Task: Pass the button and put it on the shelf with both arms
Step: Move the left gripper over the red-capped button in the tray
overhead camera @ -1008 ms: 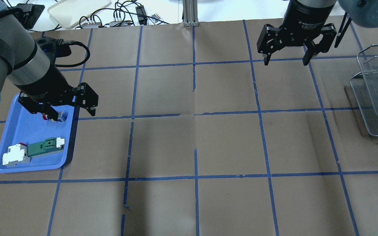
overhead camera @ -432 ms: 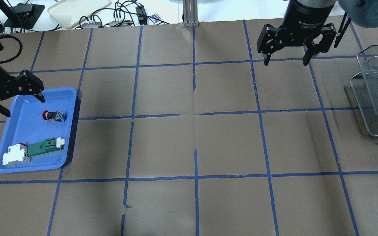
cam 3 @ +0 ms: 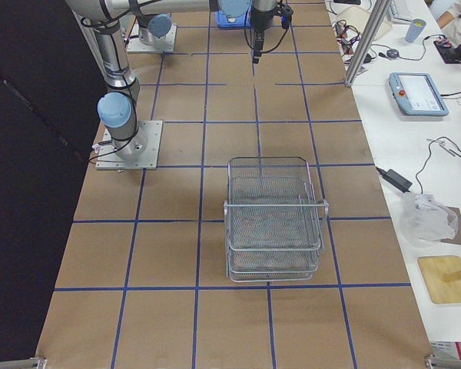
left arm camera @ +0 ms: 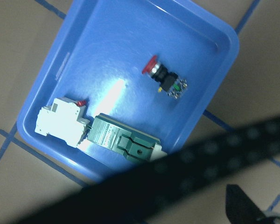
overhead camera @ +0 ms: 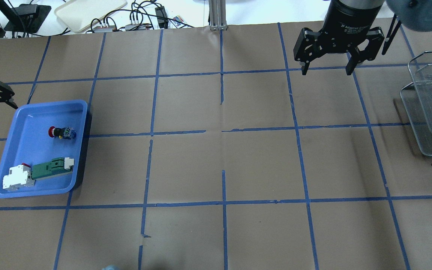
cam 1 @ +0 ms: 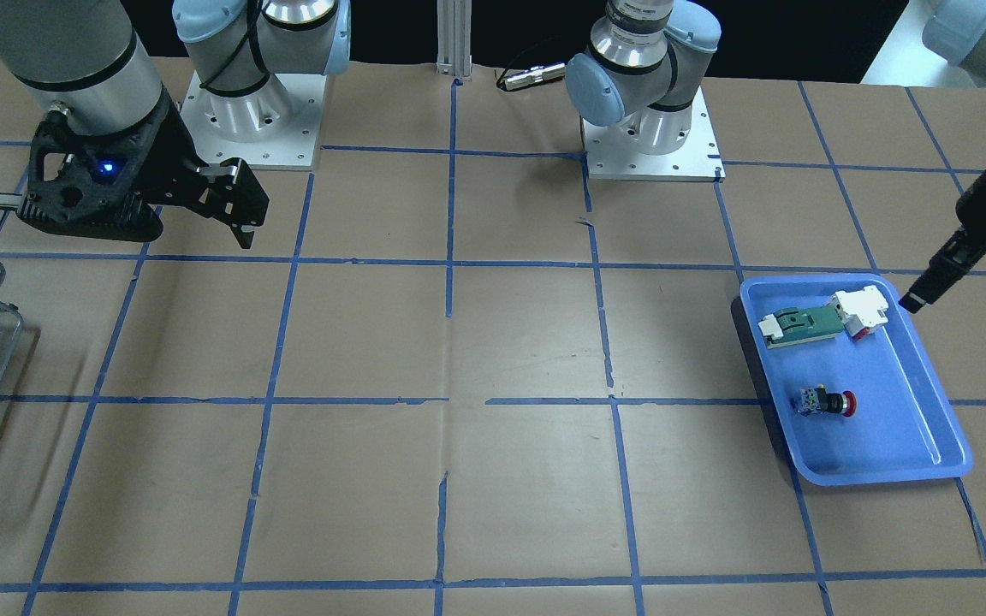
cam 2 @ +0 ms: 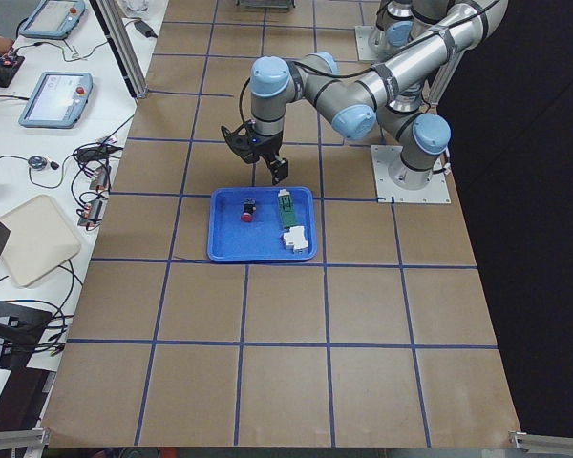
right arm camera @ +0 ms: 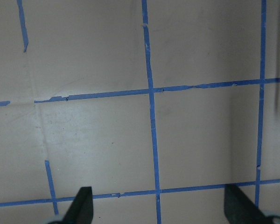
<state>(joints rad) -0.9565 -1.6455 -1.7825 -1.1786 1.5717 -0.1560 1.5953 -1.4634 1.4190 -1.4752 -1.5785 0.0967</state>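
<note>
Though seemingly spread, left fingers [overhead camera: 6, 97] hover.

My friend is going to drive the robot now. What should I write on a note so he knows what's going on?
Left claw: open, holding nothing, hovering just outside the blue tray.
Right claw: open, holding nothing, raised over the table on the shelf's side.
Button: lying on its side in the blue tray, apart from the green module.
Shelf: at the table's right end, no button on it.
Done: nothing yet.
Left: grab the button with the left claw, pass it to the right claw, set it on the shelf.
</note>
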